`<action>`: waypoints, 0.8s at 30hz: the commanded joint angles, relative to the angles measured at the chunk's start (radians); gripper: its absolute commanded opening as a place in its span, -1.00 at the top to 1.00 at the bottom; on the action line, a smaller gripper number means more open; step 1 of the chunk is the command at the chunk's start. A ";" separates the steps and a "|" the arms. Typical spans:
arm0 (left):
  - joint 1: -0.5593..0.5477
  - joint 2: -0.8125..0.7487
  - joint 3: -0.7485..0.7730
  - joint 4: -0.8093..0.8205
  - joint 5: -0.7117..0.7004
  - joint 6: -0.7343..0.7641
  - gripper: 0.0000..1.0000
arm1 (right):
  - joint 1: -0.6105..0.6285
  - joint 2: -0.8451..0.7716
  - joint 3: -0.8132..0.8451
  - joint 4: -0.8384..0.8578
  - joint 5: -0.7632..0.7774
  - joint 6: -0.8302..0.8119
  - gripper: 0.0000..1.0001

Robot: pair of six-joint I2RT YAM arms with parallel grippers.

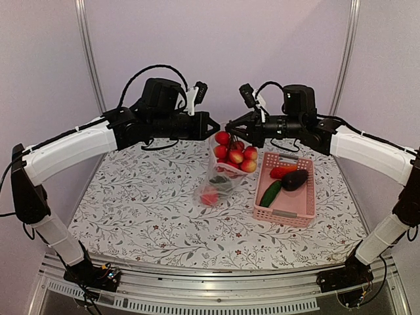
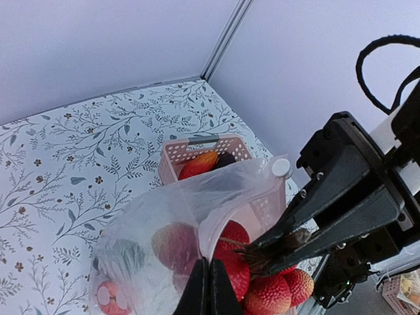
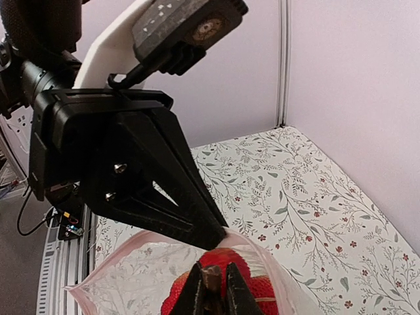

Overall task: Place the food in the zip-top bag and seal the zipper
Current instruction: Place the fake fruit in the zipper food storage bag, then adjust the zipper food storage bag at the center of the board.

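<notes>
The floral worktop (image 1: 131, 210) carries a pink basket (image 1: 289, 213) toward its right edge. The zip-top bag (image 1: 220, 184) is lifted over the middle, nearer the far edge, with its bottom sagging down to the surface.

The left end effector (image 1: 211, 126) is pressed together on the bag's upper rim and holds that side of the mouth up. The right end effector (image 1: 231, 126) faces it from just beside and pinches the brown stem of the fruit cluster (image 1: 236, 154). In both wrist views the cluster sits at the open mouth. Some fruits are behind the clear plastic, while others seem to stand above or outside the rim.

Low in the bag lie a red ball (image 1: 210, 197) and a dark green round item (image 1: 220, 180), so two pieces look packed. Three pieces remain in the basket: the eggplant (image 1: 295, 179), the cucumber (image 1: 270, 193) and the pepper (image 1: 282, 172).

The task looks somewhat under halfway done. The cluster has to drop fully in, the basket has to be emptied, and the zipper, which cannot be picked out here, is not yet closed.
</notes>
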 commanded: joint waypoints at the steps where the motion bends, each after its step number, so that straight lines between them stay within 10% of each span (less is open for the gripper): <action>1: 0.000 -0.034 -0.017 0.019 -0.002 0.006 1.00 | 0.004 -0.026 -0.009 -0.015 0.137 0.002 0.40; 9: 0.001 -0.022 -0.017 -0.003 0.003 0.023 1.00 | 0.004 -0.079 0.047 -0.108 0.022 -0.101 -0.28; 14: 0.006 -0.022 -0.014 -0.033 0.007 0.050 1.00 | 0.004 -0.150 0.064 -0.345 -0.163 -0.393 -0.19; 24: 0.005 0.005 0.066 -0.164 0.074 0.161 1.00 | 0.053 -0.137 0.061 -0.651 -0.019 -0.677 0.09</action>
